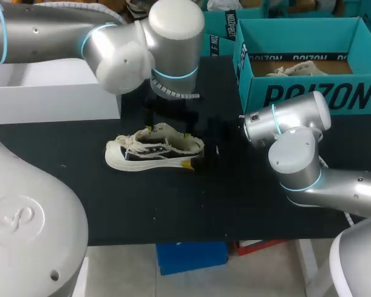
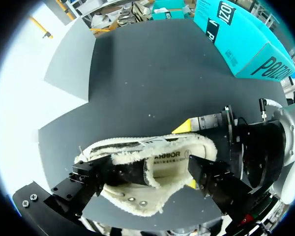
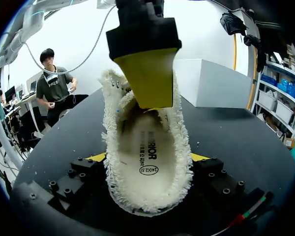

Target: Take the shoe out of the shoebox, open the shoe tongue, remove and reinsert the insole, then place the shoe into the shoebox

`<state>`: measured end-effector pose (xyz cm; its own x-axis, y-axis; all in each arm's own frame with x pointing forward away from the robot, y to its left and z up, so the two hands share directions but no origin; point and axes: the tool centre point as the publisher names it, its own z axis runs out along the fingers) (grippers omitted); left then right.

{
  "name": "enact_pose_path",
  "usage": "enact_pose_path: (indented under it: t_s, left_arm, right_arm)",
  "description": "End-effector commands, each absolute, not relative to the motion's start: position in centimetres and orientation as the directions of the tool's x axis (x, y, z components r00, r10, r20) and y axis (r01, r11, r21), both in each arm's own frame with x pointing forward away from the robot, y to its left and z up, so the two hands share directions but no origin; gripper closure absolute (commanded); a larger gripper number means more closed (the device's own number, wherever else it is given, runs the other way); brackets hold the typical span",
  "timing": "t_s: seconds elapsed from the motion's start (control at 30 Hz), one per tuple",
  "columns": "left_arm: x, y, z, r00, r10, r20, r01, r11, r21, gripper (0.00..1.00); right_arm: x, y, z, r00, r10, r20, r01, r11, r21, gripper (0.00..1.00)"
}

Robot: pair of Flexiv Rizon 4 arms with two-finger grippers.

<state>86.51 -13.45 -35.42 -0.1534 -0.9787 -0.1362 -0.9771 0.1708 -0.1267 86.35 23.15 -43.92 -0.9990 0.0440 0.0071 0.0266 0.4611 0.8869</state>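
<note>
The shoe lies on its sole on the matt black table, out of the shoebox and well apart from it, toe toward my left and heel toward my right; it is a low canvas sneaker, dark on the flank, with a thick off-white rubber sole and cream edges frayed into a shaggy fringe all round the opening. The right gripper has the heel in its grasp; its two yellow tips press the fringed sides from either side, the shoe pinched between them, and the blocky black fingers behind the tips are studded with small screws. The left gripper hangs above the shoe with its fingers spread wide along the shoe's length, clamping nothing; one flat, wedge-shaped yellow pad dips into the opening from above; the other finger lies over the laced front, and whether it touches the tongue I cannot tell. The insole sits inside the shoe, smooth and pale, rounded at the heel, with black print on it. The shoebox is teal cardboard, rectangular and open-topped, at the table's far right; something pale and ragged lies in it, too small to make out. A plain white box with crisp edges stands at the far left.
</note>
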Motion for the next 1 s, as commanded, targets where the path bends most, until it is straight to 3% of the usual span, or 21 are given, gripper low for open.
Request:
enact_pose_path:
  t_s: [0.03,0.63,1.0]
  left_arm:
    - [86.8,-14.0,-35.6,-0.094,-0.894,-0.439,-0.981,0.158,-0.112,0.00]
    - [84.1,-10.4,-33.8,-0.097,-0.865,-0.492,-0.991,0.127,-0.029,0.00]
    - [83.5,-8.7,-36.2,-0.083,-0.870,-0.486,-0.994,0.106,-0.021,0.00]
  right_arm:
    - [86.5,23.4,-44.2,-0.999,0.046,0.007,0.028,0.462,0.887,1.00]
    - [86.5,23.4,-44.2,-0.999,0.046,0.007,0.028,0.462,0.887,1.00]
    - [86.5,23.4,-44.2,-0.999,0.046,0.007,0.028,0.462,0.887,1.00]
